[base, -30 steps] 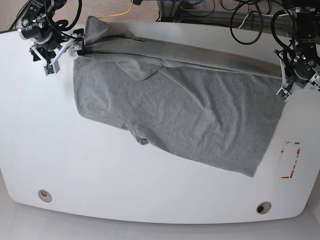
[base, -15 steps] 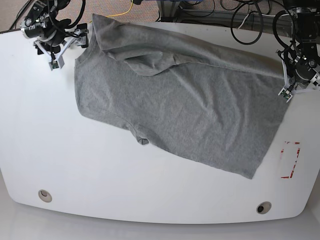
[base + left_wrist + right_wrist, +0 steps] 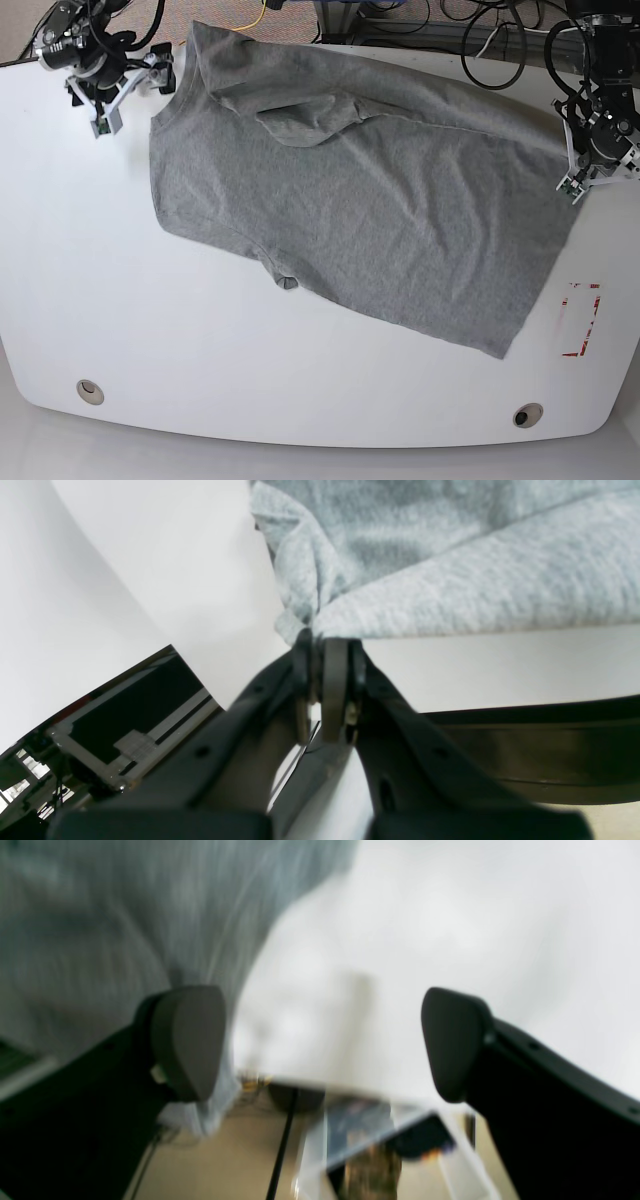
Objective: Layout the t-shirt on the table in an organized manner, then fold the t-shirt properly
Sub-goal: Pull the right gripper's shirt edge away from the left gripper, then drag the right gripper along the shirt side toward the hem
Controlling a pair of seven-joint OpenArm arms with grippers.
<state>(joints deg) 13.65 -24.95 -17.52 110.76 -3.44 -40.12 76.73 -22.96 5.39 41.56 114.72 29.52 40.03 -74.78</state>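
The right gripper [image 3: 128, 93] sits at the table's [image 3: 80, 260] far corner, jaws spread and empty, just beside the t-shirt's [image 3: 340, 200] edge — though its wrist view is blurred, so contact is hard to judge. The shirt lies spread over the table, one sleeve folded onto the body. The left gripper [image 3: 320, 655], raised at the opposite edge, pinches a corner of cloth. Flattening should go best by regrasping that edge and pulling outward evenly — gently, without lifting.
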